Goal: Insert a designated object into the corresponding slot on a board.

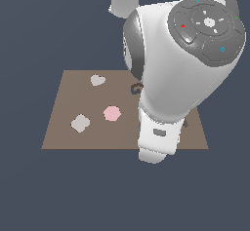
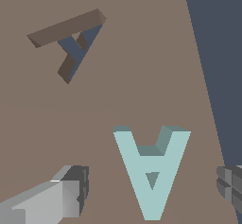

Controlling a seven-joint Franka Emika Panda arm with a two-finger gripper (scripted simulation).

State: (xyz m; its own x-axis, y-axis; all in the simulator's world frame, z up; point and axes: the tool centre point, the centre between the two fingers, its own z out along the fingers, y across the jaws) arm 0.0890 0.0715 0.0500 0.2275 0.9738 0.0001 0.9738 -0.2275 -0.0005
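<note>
The end effector (image 2: 153, 190) is spread wide, one finger (image 2: 56, 199) either side of the teal letter A (image 2: 152, 171) lying flat on the board (image 2: 118, 100). The A-shaped slot (image 2: 71, 41) sits apart, turned at a different angle.

A pink hexagon (image 1: 112, 113) lies flat near the middle of the brown surface. A grey four-lobed clover shape sits near it, toward the exterior view's left and closer to the near edge, apart from it. A pale heart-like piece (image 1: 97, 80) lies farther back. A dark curled recess (image 1: 136, 88) is partly hidden at the exterior view's right.
</note>
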